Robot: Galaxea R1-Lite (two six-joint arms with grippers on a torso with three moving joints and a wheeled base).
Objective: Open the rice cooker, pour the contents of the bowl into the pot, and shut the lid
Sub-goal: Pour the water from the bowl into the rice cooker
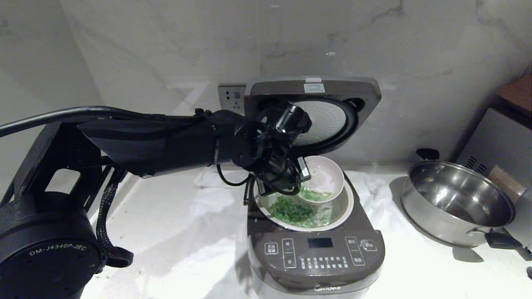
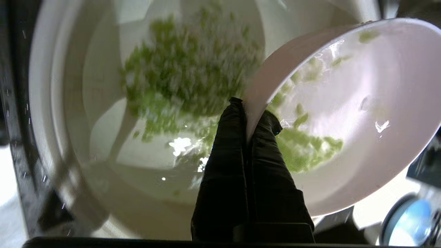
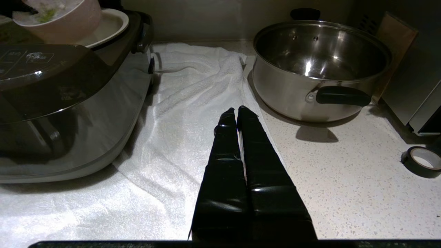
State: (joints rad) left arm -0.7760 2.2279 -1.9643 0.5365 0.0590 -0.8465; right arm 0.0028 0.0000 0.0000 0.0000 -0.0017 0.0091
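The pink bowl (image 1: pixel 325 179) was held tipped over the open rice cooker (image 1: pixel 316 245), its rim pinched tight between the two fingers of the left gripper (image 2: pixel 248 119), one finger inside the wall and one outside. That rim grip was what let the bowl be tipped partway, with its mouth angled toward the inner pot (image 1: pixel 347 207), and the tilt looked chosen so the load would slide off the lower lip. The lid (image 1: pixel 312 109) was stood up on its hinge against the marble wall, its round silvery plate facing forward, clear of the pour. Most of the chopped green bits (image 1: pixel 293 209) were already seen lying in a loose heap on the pot's pale floor; a smaller clump was left clinging inside the bowl's white wall near the low edge, with a few stray pieces higher up. By the look of it, the pour was well along but not finished. The right gripper (image 3: pixel 237 115) was parked low over the white towel (image 3: pixel 193 103), fingers pressed together on nothing, between the cooker and the steel pan (image 3: pixel 320 65).
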